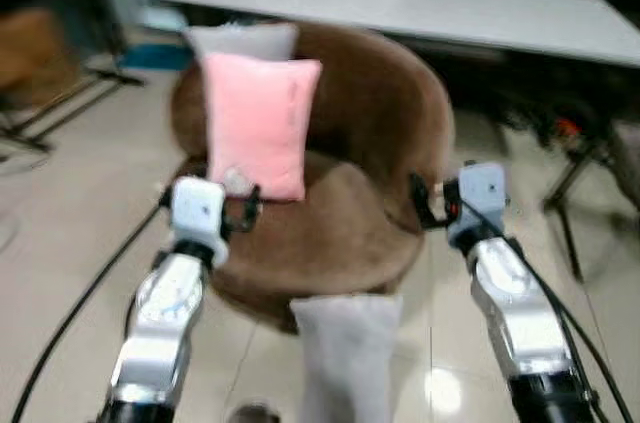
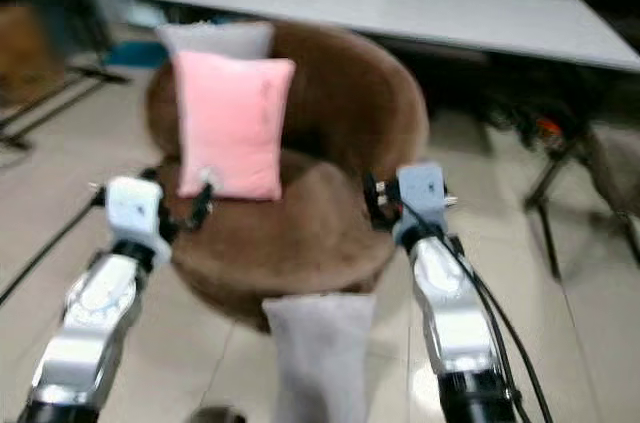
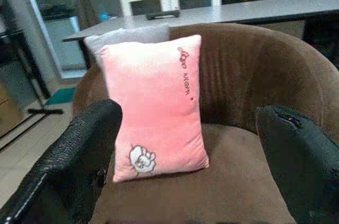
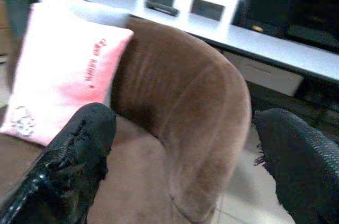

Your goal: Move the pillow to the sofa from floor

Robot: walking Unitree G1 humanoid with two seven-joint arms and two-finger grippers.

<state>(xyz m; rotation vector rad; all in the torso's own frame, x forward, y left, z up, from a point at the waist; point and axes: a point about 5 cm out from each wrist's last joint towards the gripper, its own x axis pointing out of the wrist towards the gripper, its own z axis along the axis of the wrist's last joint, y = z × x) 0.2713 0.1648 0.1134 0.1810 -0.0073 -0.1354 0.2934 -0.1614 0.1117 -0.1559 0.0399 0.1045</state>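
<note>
A grey pillow [image 1: 345, 353] lies on the pale tiled floor [image 1: 70, 233], leaning against the front of the round brown sofa [image 1: 380, 133], between the robot's two arms and below them. The left gripper [image 1: 243, 211] is raised over the sofa's seat with its fingers [image 3: 79, 155] spread wide and empty, just in front of a pink pillow [image 1: 258, 123] that stands upright against the backrest with another grey cushion [image 1: 245, 41] behind it. The right gripper [image 1: 425, 205] hovers by the sofa's right side, its fingers [image 4: 74, 155] likewise wide apart and empty, and a long white table [image 1: 450, 5] stands behind the sofa.
</note>
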